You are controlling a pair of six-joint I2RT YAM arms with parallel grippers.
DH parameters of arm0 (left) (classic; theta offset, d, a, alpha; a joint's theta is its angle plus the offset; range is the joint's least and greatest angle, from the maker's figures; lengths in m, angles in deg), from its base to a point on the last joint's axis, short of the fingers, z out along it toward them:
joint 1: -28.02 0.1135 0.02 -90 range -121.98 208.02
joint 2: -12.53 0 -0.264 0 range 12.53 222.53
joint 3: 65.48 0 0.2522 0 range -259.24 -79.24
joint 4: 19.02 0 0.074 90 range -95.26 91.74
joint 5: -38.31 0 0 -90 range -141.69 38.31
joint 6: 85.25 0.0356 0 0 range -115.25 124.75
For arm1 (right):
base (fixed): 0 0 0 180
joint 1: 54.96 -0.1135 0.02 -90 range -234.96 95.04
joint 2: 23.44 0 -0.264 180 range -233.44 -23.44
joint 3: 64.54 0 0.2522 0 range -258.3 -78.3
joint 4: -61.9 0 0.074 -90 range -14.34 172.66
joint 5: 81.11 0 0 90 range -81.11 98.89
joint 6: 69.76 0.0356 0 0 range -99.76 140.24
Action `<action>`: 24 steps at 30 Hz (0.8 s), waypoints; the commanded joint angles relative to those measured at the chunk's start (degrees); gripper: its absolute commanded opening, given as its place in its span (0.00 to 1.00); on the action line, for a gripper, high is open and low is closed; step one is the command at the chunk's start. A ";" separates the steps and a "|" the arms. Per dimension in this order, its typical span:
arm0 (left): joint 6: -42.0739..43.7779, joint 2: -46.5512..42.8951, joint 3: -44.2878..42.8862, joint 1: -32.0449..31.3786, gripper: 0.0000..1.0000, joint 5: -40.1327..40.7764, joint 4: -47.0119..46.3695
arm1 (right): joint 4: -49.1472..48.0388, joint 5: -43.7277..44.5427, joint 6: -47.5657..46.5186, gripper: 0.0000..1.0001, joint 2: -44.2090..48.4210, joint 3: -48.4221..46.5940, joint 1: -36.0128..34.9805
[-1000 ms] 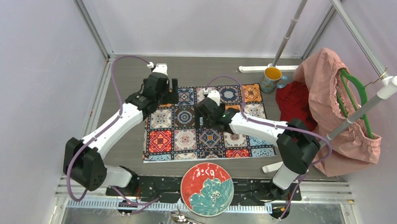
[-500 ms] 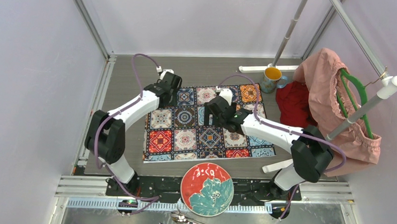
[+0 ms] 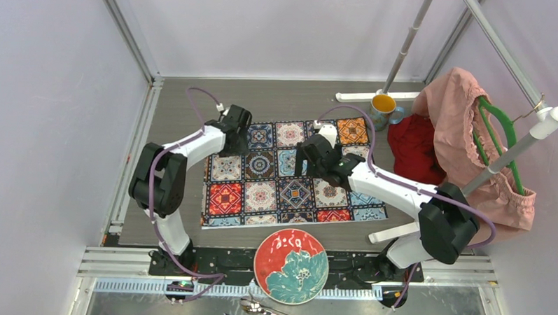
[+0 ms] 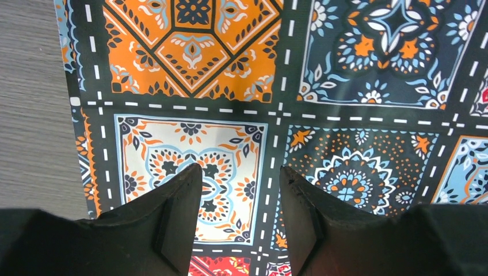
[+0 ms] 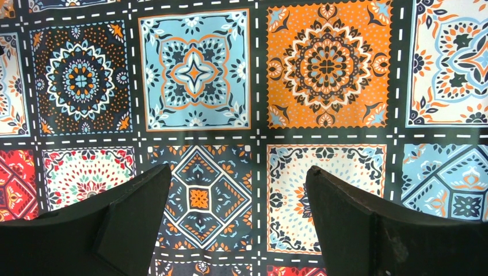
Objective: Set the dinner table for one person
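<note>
We see no readable writing anywhere. Our left gripper hangs over the mat with jaws drawn in, gripping nothing, while our right gripper hovers with jaws wide apart. The table spreads beneath the mat.

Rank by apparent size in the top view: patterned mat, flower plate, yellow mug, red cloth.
Largest to smallest, top view:
1. patterned mat
2. flower plate
3. red cloth, though it is partly hidden behind the pink garment, so its rank against the plate is unsure
4. yellow mug
</note>
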 commanded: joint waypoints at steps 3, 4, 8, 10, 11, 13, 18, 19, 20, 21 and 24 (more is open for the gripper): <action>-1.37 1.84 1.13 2.13 0.53 -5.51 -5.25 | -1.10 -0.25 1.25 0.93 2.33 0.83 0.74; -1.39 2.36 1.06 2.22 0.53 -5.66 -5.33 | -1.16 -0.39 1.24 0.93 2.32 0.80 0.89; -1.37 4.65 0.47 2.66 0.53 -6.26 -5.63 | -1.09 -0.60 1.19 0.93 2.37 0.92 1.31; -1.37 5.75 -0.16 2.76 0.53 -6.17 -5.51 | -0.85 -0.55 1.29 0.93 2.70 1.10 1.32; -1.33 6.29 -0.44 2.84 0.53 -5.88 -5.30 | -0.70 -0.37 1.40 0.93 3.05 1.25 1.40; -1.23 7.12 -0.97 3.00 0.53 -5.39 -5.01 | -0.66 -0.42 1.49 0.93 3.68 1.60 1.52; -0.45 8.94 -2.67 4.38 0.53 -4.82 -4.47 | 0.08 -0.21 1.36 0.93 4.74 2.18 1.98; -0.28 9.31 -2.99 4.73 0.53 -4.68 -4.37 | 0.40 0.10 1.24 0.93 4.96 2.26 2.07; -0.03 9.53 -3.26 5.11 0.53 -4.80 -4.30 | 0.68 0.26 1.25 0.93 5.29 2.43 2.22; 0.22 9.98 -3.64 5.69 0.53 -5.08 -4.33 | 0.73 0.34 1.25 0.93 5.61 2.69 2.38; 0.91 11.23 -5.06 6.80 0.53 -5.23 -3.99 | 0.55 -0.25 1.25 0.93 6.62 3.33 2.92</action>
